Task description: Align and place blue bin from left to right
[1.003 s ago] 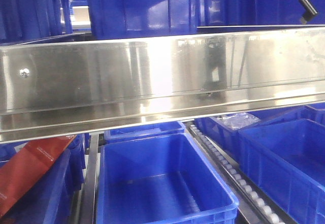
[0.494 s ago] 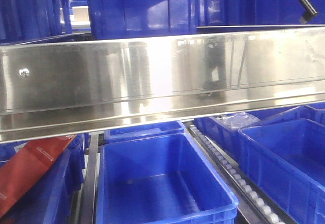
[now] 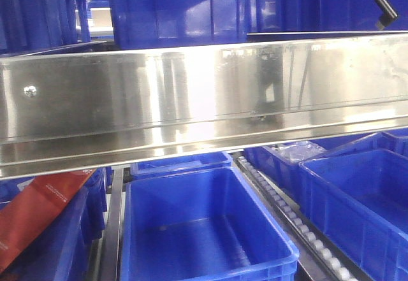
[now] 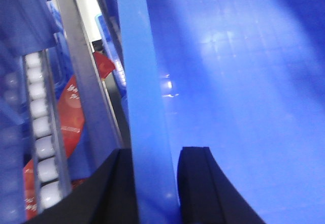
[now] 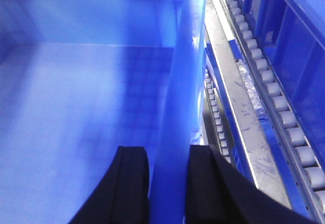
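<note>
Across the last second the blue bin [image 3: 207,230] in the front view has stayed in the same place in the picture, and the racking around it has not shifted. A wide polished steel beam [image 3: 204,102] crosses the front view from edge to edge, carrying blurred reflections, with dark blue crates [image 3: 178,13] stacked on the level above it. Below the beam, at far left, a red carton [image 3: 38,211] leans in a neighbouring crate. The blue bin occupies the centre lane, open side up and empty, with a second crate [image 3: 182,164] close behind it. To its right a roller track [image 3: 287,214] of white wheels runs diagonally, and beyond that stands another blue crate [image 3: 363,204]. In the left wrist view, the left gripper [image 4: 152,183] straddles the bin's left wall, one black finger [image 4: 117,188] outside and one inside, clamped on the rim; a roller strip [image 4: 40,148] and steel rail [image 4: 86,76] lie beside it. In the right wrist view, the right gripper [image 5: 167,183] likewise grips the bin's right wall, fingers on either face, with a grey roller rail [image 5: 269,92] alongside.
</note>
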